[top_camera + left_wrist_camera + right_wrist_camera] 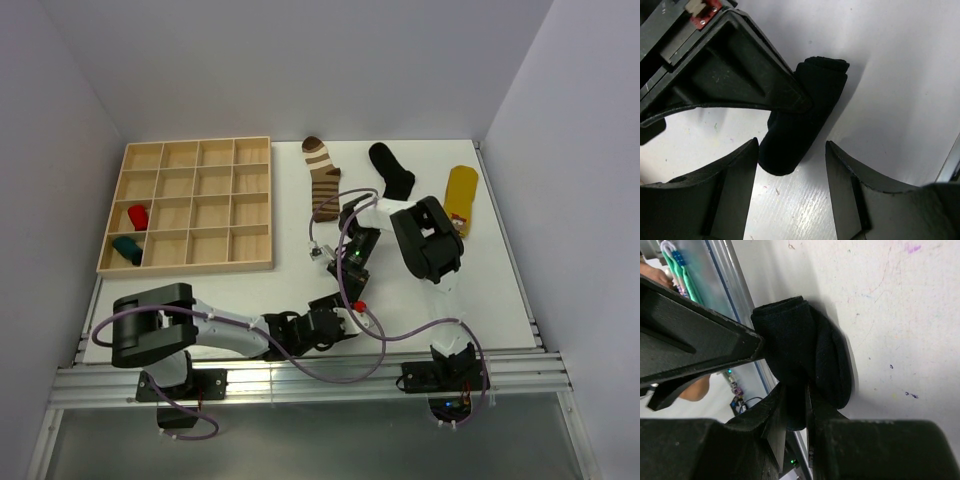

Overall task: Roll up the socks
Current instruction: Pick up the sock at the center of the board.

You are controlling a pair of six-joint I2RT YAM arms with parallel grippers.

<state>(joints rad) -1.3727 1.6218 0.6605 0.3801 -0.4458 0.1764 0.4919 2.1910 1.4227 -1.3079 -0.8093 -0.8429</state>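
A black sock (800, 115) lies rolled into a short bundle on the white table. My right gripper (795, 390) is shut on a fold of this roll (805, 345), pinching the fabric between its fingers. The left gripper (792, 142) stands open, its fingertips (747, 160) either side of the roll's near end without squeezing it. In the top view both grippers meet near the table's front middle, the left (335, 320) below the right (345, 285), and they hide the roll. A brown-and-cream striped sock (322, 178), another black sock (392, 170) and a yellow sock (461, 198) lie flat at the back.
A wooden tray with several compartments (190, 205) sits at the back left, holding a red roll (137, 217) and a teal roll (127, 249). The right arm's cable (400, 335) loops across the front of the table. Grey walls close in on both sides.
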